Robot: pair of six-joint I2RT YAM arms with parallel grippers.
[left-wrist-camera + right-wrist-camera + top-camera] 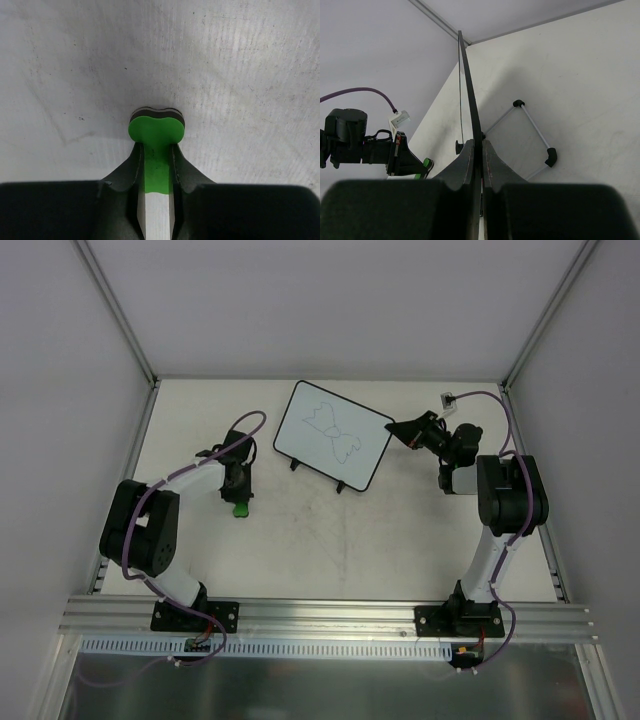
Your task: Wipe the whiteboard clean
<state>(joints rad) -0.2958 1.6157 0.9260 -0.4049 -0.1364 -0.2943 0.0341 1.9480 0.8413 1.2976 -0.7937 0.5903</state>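
Observation:
The whiteboard (333,435) stands tilted on its black feet at the table's back middle and bears a thin dark scribble. My right gripper (398,430) is shut on its right edge. In the right wrist view the board (468,85) shows edge-on, with the gripper (481,145) closed on its black frame. My left gripper (239,500), left of the board and apart from it, is shut on a green eraser (240,508). In the left wrist view the gripper (156,152) clamps the eraser's green body, and its green head (156,127) sits at the table surface.
The board's wire stand with black feet (536,131) shows behind the board. White walls and metal corner posts (118,310) enclose the table. An aluminium rail (320,615) runs along the near edge. Purple cables (490,395) loop from both arms.

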